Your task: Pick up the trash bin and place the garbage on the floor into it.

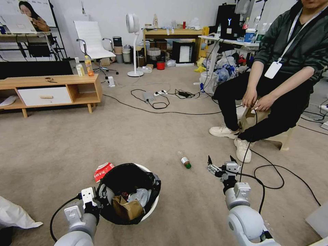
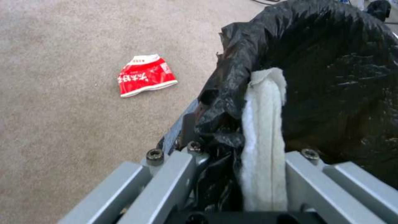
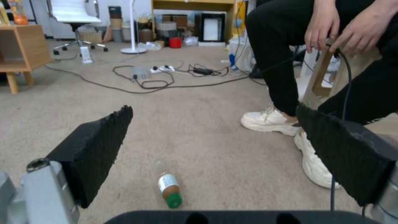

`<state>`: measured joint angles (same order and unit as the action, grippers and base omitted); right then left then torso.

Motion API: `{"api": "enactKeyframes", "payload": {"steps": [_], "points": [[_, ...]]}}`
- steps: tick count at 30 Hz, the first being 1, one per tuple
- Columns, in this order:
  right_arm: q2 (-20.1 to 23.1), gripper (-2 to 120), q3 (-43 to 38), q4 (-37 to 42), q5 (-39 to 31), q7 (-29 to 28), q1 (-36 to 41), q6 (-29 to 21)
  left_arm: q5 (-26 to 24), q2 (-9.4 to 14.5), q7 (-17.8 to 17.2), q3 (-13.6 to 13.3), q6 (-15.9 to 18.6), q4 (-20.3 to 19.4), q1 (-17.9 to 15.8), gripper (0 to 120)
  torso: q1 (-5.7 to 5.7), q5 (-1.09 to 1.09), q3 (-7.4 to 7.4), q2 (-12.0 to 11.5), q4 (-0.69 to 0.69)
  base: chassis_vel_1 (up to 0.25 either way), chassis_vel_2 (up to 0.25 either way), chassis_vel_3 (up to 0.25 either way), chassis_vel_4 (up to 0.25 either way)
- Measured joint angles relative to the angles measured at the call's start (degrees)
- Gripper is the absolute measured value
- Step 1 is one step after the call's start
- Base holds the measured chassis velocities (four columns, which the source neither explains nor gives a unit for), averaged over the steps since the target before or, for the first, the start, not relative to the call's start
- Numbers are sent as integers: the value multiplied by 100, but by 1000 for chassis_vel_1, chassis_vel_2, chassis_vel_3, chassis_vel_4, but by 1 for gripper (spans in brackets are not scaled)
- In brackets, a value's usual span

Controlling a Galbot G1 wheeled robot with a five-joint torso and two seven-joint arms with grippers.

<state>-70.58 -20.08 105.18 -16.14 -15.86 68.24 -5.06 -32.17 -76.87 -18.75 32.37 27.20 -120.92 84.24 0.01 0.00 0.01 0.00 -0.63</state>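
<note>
You're in a cluttered lab-like office: carpeted floor [image 1: 61,143] strewn with cables [image 1: 160,109], tables [image 1: 174,33], office chair [image 1: 94,41], standing fan [image 1: 134,41].

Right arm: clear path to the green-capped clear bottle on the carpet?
Probably yes. The right gripper is open, and the green-capped clear bottle lies on bare carpet between its fingers in the wrist view. The black cable trails off to the arm's other side.
</note>
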Motion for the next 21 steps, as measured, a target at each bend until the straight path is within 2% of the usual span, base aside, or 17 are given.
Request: {"api": "enactKeyframes", "payload": {"steps": [7,17,21], "points": [[-2,100,0,5,-11,-5,-4,-5,2,-7,2,7,0,-6,12,6,-1,0,0,0,-1,-57,41,40,-52],[5,100,-4,-10,-9,-10,-12,50,12,-25,3,-13,0,-8,7,6,0,0,0,0,-1,-135,122,136,-123],[21,100,3,-28,-3,1,-3,113,18,-28,2,-12,0,-15,23,6,0,0,1,0,0,-28,12,19,-19]]}}
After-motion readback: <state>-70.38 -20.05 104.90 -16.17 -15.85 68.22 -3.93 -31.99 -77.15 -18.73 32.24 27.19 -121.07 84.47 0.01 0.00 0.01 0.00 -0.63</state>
